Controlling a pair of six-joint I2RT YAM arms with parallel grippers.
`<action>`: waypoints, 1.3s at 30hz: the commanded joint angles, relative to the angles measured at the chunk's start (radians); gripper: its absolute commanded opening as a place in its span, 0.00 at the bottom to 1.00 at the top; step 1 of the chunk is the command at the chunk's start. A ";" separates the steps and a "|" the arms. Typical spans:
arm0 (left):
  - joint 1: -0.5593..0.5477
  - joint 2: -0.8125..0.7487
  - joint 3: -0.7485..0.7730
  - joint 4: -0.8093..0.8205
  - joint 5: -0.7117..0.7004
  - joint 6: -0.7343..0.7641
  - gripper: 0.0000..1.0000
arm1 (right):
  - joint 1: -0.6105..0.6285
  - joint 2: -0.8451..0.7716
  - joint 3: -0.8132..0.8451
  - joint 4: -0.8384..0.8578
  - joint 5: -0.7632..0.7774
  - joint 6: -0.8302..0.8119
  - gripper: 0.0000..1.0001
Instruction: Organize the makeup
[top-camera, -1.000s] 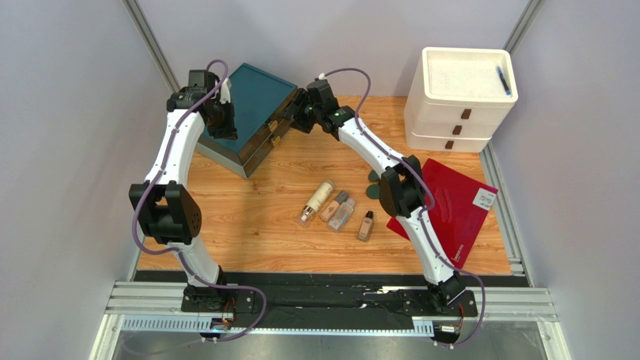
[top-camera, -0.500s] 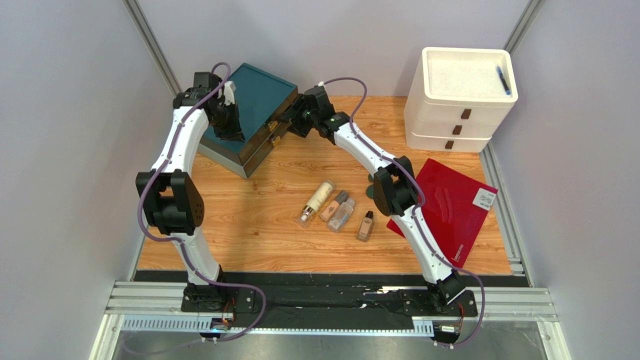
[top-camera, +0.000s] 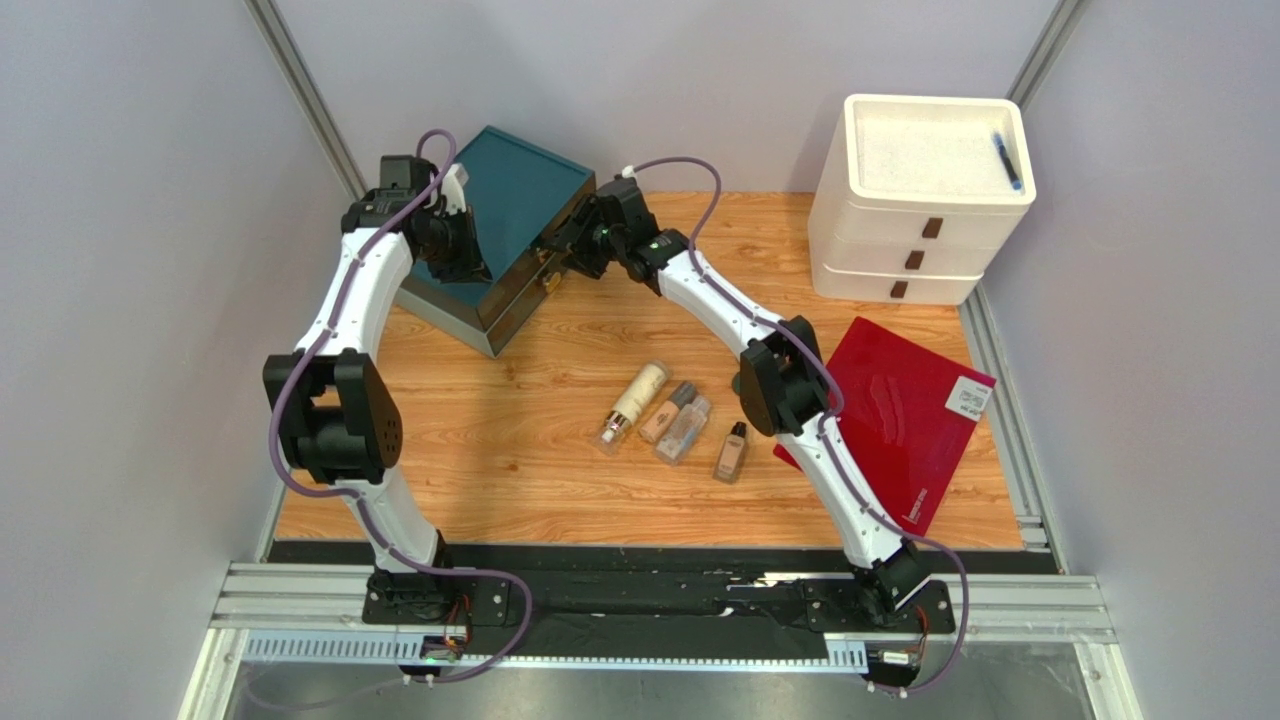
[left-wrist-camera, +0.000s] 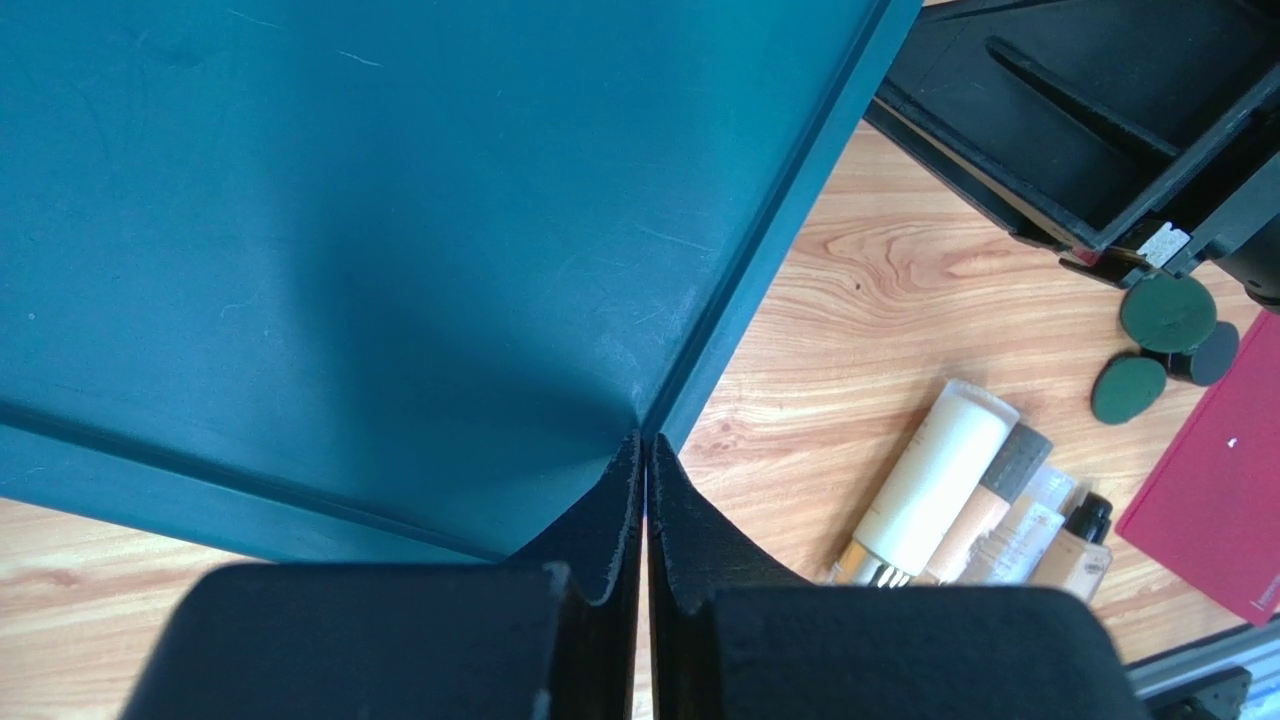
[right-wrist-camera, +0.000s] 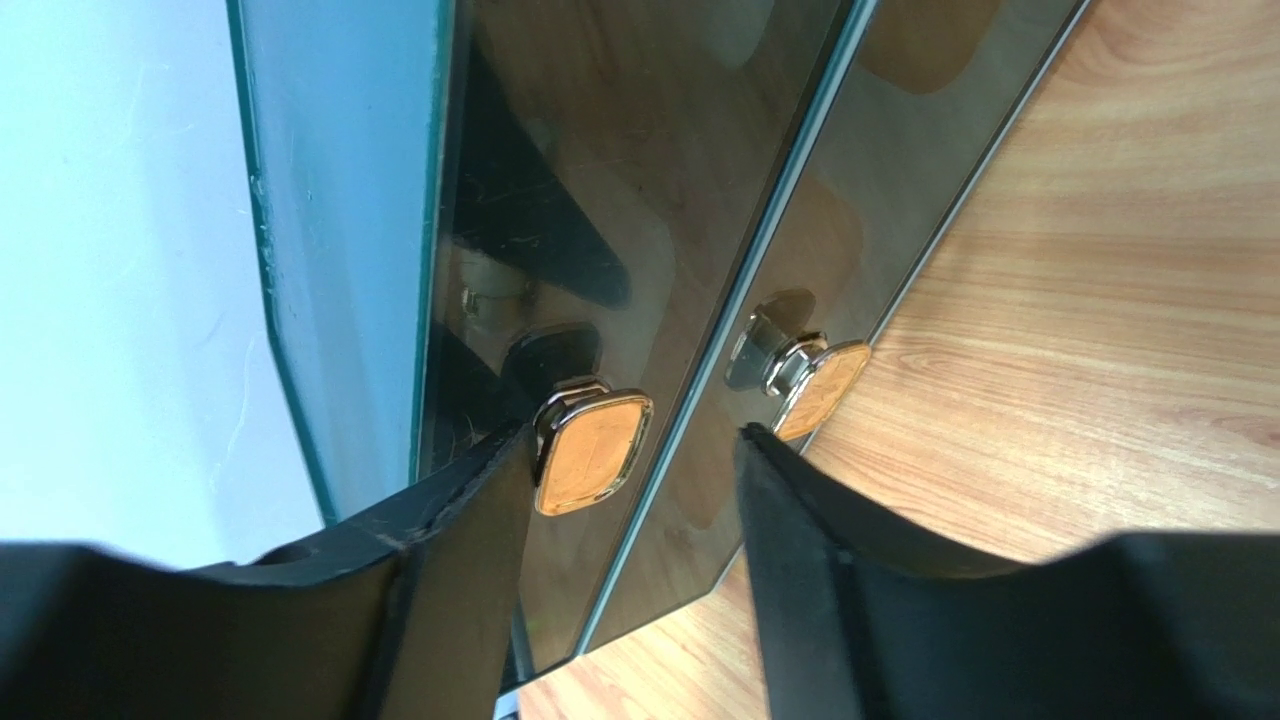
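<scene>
The makeup lies on the wooden table: four beige and clear bottles (top-camera: 634, 402) (top-camera: 669, 413) (top-camera: 685, 432) (top-camera: 732, 452) side by side in the middle. Three dark round compacts (left-wrist-camera: 1168, 312) show in the left wrist view; in the top view my right arm hides them. A teal box (top-camera: 519, 203) with mirrored drawer fronts stands at the back left. My left gripper (top-camera: 458, 255) (left-wrist-camera: 643, 444) is shut and empty, its tips at the box top's edge. My right gripper (top-camera: 571, 252) (right-wrist-camera: 637, 450) is open at the box front, one finger beside the upper gold knob (right-wrist-camera: 594, 447), with the lower knob (right-wrist-camera: 819, 384) just beyond the tips.
A white three-drawer unit (top-camera: 917, 225) stands at the back right with a blue pen (top-camera: 1005, 161) on top. A flat red sheet (top-camera: 902, 413) lies at the right beside my right arm. Grey walls close in on both sides.
My right arm has lowered its gripper slightly at the box front. My left gripper has shifted slightly on the box top. The bottles have not moved.
</scene>
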 joint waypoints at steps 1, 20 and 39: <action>-0.024 0.009 -0.070 -0.140 0.033 0.020 0.00 | 0.041 -0.013 0.025 -0.081 0.034 -0.078 0.49; -0.023 0.046 -0.030 -0.164 -0.017 0.011 0.00 | 0.001 -0.239 -0.188 -0.434 0.303 -0.339 0.08; -0.023 -0.043 0.021 -0.098 0.057 0.047 0.61 | -0.020 -0.099 0.008 -0.442 0.127 -0.423 0.04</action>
